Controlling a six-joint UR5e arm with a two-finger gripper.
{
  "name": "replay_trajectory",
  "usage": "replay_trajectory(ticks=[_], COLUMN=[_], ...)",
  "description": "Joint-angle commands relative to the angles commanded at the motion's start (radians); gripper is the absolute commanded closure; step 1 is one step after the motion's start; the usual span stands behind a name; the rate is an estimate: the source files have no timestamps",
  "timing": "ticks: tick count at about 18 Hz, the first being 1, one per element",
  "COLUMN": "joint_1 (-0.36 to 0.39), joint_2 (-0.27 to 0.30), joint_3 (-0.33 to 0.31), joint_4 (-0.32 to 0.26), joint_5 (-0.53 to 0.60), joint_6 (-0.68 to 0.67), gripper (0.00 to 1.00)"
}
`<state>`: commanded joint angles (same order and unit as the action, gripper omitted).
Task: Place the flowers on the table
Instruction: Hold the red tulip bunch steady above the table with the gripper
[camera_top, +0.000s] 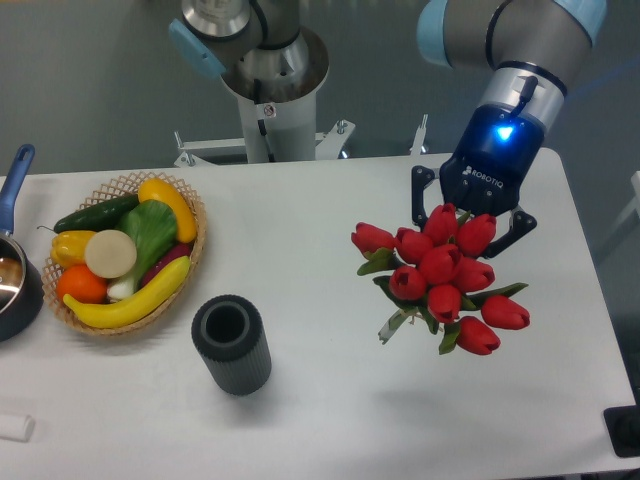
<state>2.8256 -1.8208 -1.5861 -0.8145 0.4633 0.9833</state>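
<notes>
A: What does the fixed camera show you?

B: Your gripper (470, 225), jaws partly closed, holds up the flowers (440, 275), right side of the table (320, 420). It grips them clear of the table.

A: The risk?

B: Moving could snag buds and drag them.

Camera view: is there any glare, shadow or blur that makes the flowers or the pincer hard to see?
Camera view: even, soft light; the flowers are sharp and throw a faint shadow on the table. A blue lamp glows brightly on the wrist above the pincer, slightly washed out. The buds hide the pincer's tips, but it clearly holds the flowers.
</notes>
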Motion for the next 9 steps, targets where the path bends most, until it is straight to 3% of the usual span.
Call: replay_trajectory(ticks=[9], joint_1=[0.003], joint_2=[0.009], joint_3=[-0.008], joint_4=[-0.003], joint_5=[0.005], joint_6=[-0.006], gripper=[0.64])
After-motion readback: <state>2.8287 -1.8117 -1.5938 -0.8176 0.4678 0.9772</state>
